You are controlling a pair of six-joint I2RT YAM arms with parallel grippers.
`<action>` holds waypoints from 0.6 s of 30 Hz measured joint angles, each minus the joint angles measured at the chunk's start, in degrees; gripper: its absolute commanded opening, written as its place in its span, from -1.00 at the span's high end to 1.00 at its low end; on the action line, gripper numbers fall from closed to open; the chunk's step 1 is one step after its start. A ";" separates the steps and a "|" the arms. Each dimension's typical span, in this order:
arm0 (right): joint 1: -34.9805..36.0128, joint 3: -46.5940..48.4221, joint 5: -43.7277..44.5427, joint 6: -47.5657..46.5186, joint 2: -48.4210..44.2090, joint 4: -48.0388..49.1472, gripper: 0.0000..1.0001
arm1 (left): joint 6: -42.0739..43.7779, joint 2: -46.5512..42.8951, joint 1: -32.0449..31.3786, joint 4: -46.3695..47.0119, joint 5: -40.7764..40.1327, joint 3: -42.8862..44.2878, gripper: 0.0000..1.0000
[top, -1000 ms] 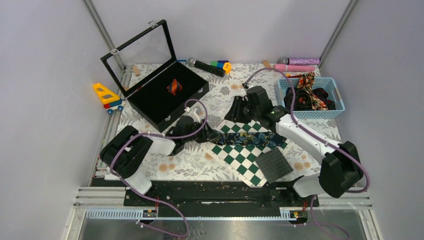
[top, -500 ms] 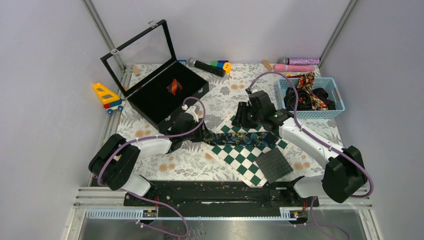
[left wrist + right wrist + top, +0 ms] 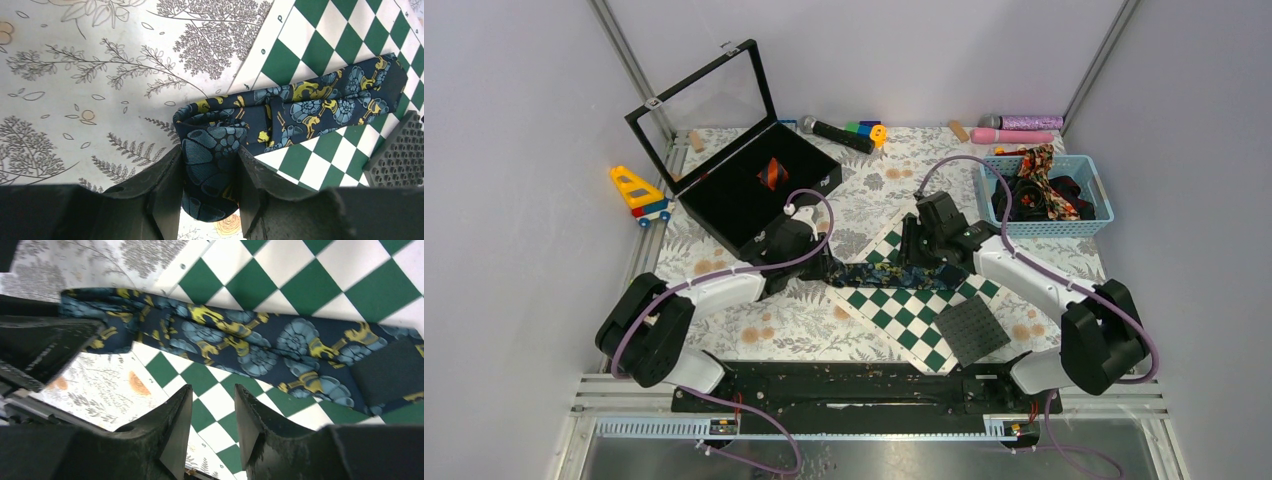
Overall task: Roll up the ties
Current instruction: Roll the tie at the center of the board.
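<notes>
Jaws of the left claw [image 3: 207, 157] were clamped on the rolled end of the navy tie [image 3: 310, 100], a soft woven band printed with blue shells and yellow figures. The roll bulged between the two black fingers. The loose length ran away from the tips, flat across the green-and-white chequered board [image 3: 320, 35]. That arm stretched low and forward from its base, wrist turned toward the other arm. Off to this claw's right lay a black square mat [image 3: 400, 160] studded with small bumps.

The right claw [image 3: 213, 392] hung over the board with its jaws apart and nothing between them, the tie lying just beyond its fingertips. Its arm bent at the elbow and reached in toward the left claw. Under everything spread a cloth [image 3: 864, 190] printed with grey ferns.

Behind the left claw stood a black case [image 3: 724, 205] with its glass lid raised and one rolled striped tie [image 3: 772, 172] inside. Behind and outward of the right claw sat a pale blue slatted basket [image 3: 1049, 228] holding a heap of floral and dark ties [image 3: 1039, 185].
</notes>
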 measured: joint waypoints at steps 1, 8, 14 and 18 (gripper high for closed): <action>0.00 0.00 0.63 -0.07 0.37 -0.68 0.13 | 0.31 -0.07 0.00 -0.72 -0.61 0.37 0.24; -0.09 -2.38 5.70 -0.13 0.35 -4.50 0.07 | 1.90 -0.20 0.00 -4.07 -3.93 2.29 0.24; -0.85 -6.03 7.23 0.00 -0.28 -5.88 0.02 | 2.73 -0.50 0.00 -5.95 -5.25 2.93 0.25; -2.01 -7.80 7.13 0.15 -0.24 -4.76 0.00 | 2.99 -0.52 0.00 -6.45 -5.49 2.95 0.26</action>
